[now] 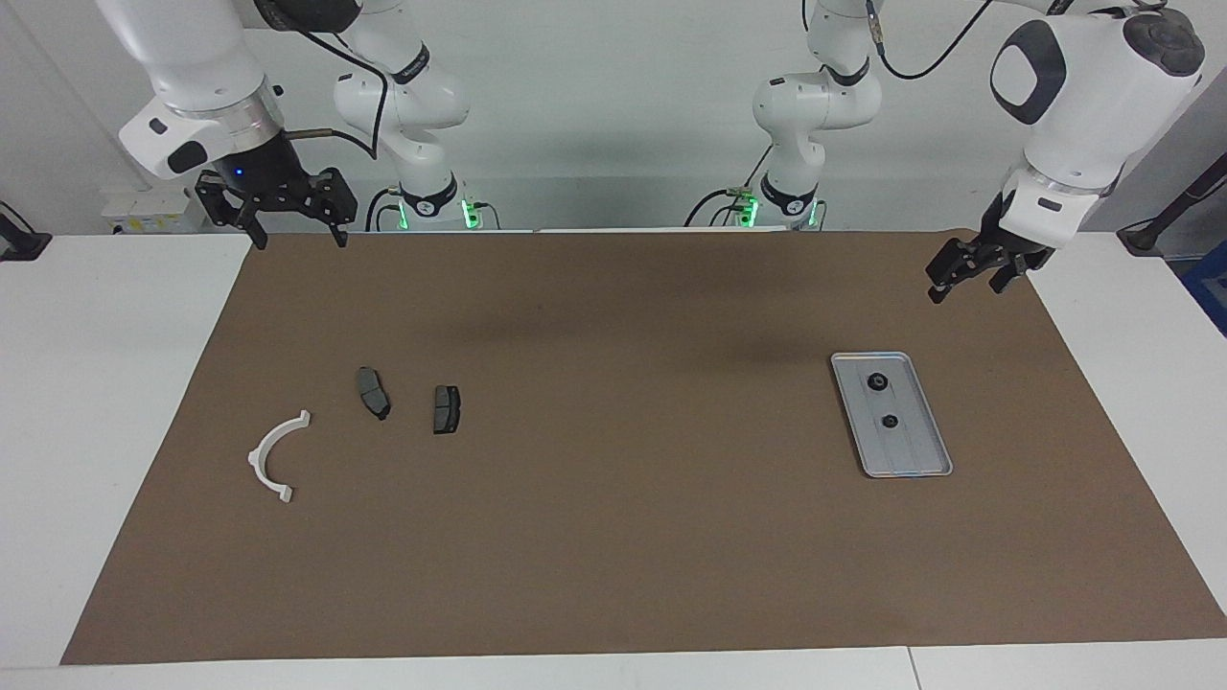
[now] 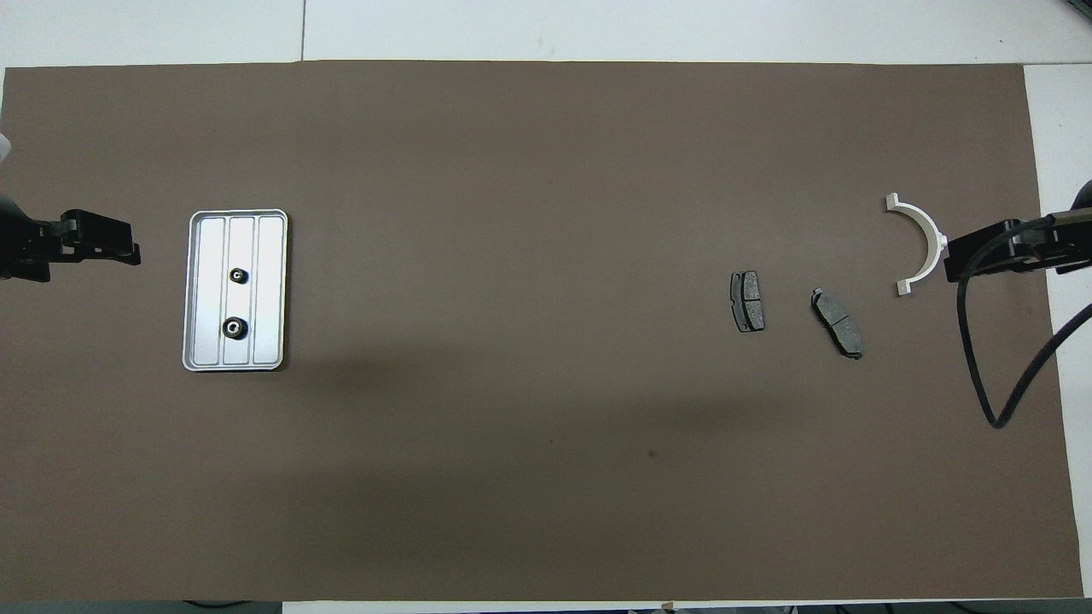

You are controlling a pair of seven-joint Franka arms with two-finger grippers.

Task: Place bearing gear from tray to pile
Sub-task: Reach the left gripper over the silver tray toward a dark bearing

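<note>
The flat silver-grey rectangular metal tray (image 1: 891, 414) with a low rim and lengthwise ridges lies on the brown mat (image 1: 613, 498) covering the white worktop (image 1: 105, 402), toward the left arm's end. Two small black round bearing gears rest in its centre channel: the larger bearing gear (image 1: 876, 381) nearer the robots, the smaller bearing gear (image 1: 890, 421) farther from them. Neither is touched.

The left gripper (image 1: 970, 273) hangs in the air over the left arm's end of the mat, well apart from the tray. Its jaws stand open and hold nothing. Both gears lie below and clear of these jaws.

The pile sits toward the right arm's end: a white semicircular plastic bracket (image 1: 275, 455) and two dark grey brake-pad-shaped pieces, one brake pad (image 1: 374, 393) beside the bracket and a second brake pad (image 1: 446, 409) beside the first, none touching.

The right gripper (image 1: 295, 225) hangs over the mat edge at the right arm's end of the worktop, well apart from the pile. Its jaws stand wide open and hold nothing.
</note>
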